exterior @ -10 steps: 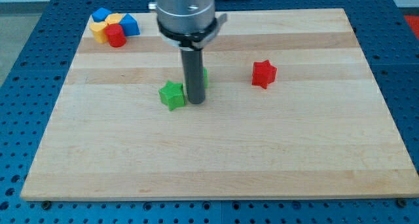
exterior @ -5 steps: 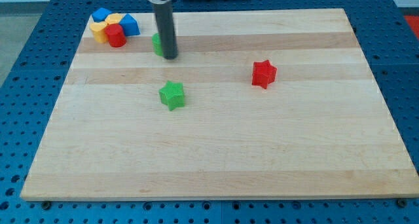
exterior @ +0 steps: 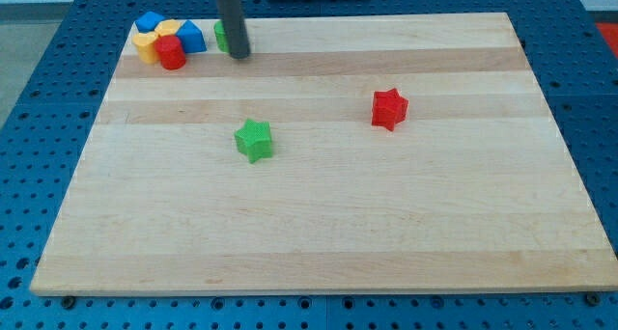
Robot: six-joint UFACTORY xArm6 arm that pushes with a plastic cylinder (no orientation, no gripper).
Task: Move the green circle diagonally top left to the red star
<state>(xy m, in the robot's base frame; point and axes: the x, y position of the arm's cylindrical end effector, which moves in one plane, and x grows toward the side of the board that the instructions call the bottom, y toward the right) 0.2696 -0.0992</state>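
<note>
Dark rod at the top edge of the wooden board, pressed against a green block.

From the view's left: a cluster of small plastic blocks sits in the top-left corner, a blue block (exterior: 148,21), a yellow block (exterior: 154,41), a red cylinder-like block (exterior: 171,52) and a second blue block (exterior: 190,37), all touching. Just right of them the green circle (exterior: 221,37) shows only as a sliver behind the rod, with my tip (exterior: 238,54) touching its right side. The rod carries no jaws to open or close. A green star (exterior: 254,140) lies mid-board, well apart. The red star (exterior: 389,109) lies farther right, far from the green circle.
</note>
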